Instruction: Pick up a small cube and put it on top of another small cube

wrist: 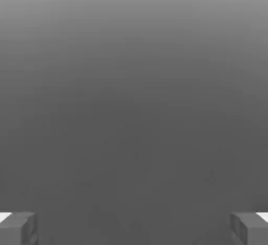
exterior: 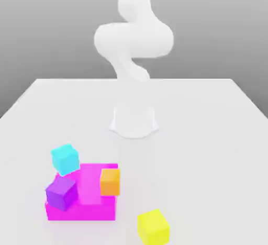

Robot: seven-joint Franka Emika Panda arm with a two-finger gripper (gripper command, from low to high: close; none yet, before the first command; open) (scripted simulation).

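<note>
the fingers (wrist: pixel 134 228) stand wide apart in the hand view, one grey fingertip (wrist: pixel 18 228) at each lower corner of the picture, with nothing between them but a plain grey surface. in the exterior view the white arm (exterior: pixel 133 42) curls above the far middle of the worktop (exterior: pixel 209 134), and its base (exterior: pixel 134 121) sits on the white surface behind the blocks. nearest the base lies a big magenta block (exterior: pixel 81 210), low and flat. an orange cube (exterior: pixel 110 181) sits at the edge on the exterior view's right, on top of the magenta block. a purple cube (exterior: pixel 62 192) rests at the magenta block's corner on the exterior view's left, turned a little askew, and a cyan cube (exterior: pixel 65 158) is just behind it, tilted, leaning at the block's far edge. the small yellow cube (exterior: pixel 153 226) lies by itself on the worktop, at the near edge of the exterior view, to the right of the magenta block and apart from it, touching none of the other cubes and well away from the arm.
</note>
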